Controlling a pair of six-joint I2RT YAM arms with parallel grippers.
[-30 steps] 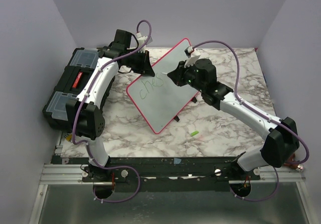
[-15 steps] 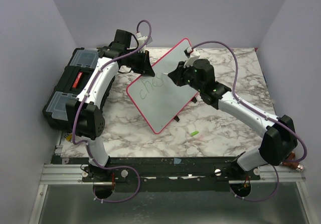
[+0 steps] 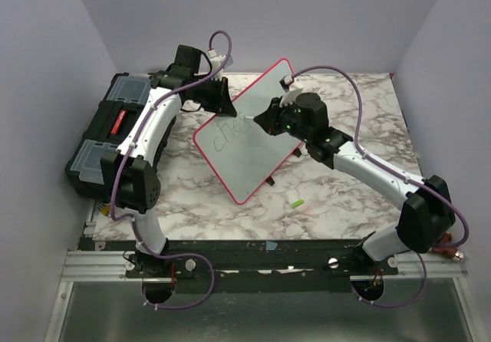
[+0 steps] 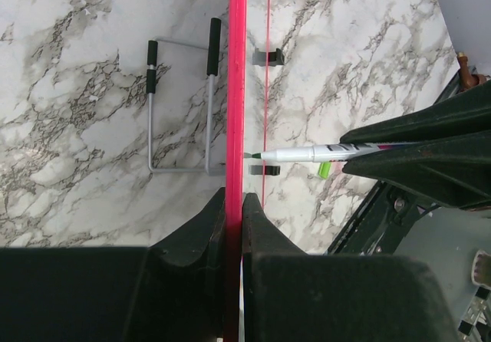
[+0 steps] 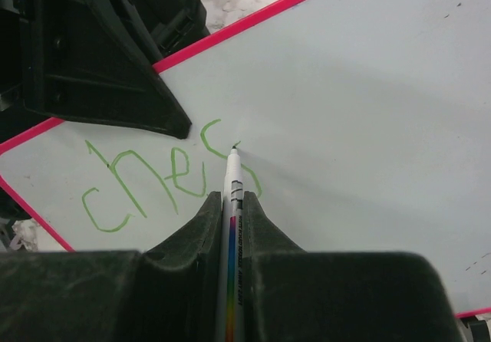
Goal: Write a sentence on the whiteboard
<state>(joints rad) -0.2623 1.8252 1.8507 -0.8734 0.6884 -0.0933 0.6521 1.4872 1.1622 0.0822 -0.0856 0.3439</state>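
While the table [image 3: 345, 196] and the black toolbox [image 3: 107, 139] along its left edge sit just as they did a sec ago, all the change is on the whiteboard [image 3: 253, 158]. Board is mid-table, a bit toward the far edge, tilted up on its wire stand [image 4: 180, 104]. Its pink rim is in the same place, no shift vs a sec ago.

The left tool [image 4: 234, 200] is pressed together on the board's upper-left rim, pinching it edge-on at the same spot as before. Prob. a steadying job.

The right tool [image 5: 230, 200] has nudged slightly downward over the last sec. Its fingers are closed tight round the green-tipped marker [image 5: 232, 181], w/ the tip touching the white face.

The sentence [image 5: 153, 177] so far is a green "che" plus a 4th letter fully formed. The curl reads as "s". The tip sits just right of that curl's middle. From overhead the last letter seems a bit fuller than a sec ago, though it's small there.

For the task, writing is underway but early. The 1st word isn't finished and the rest of the face is blank, so most of the sentence is left.

The small green cap [image 3: 296, 202] lies on the table to the right of the board's low corner, same place.
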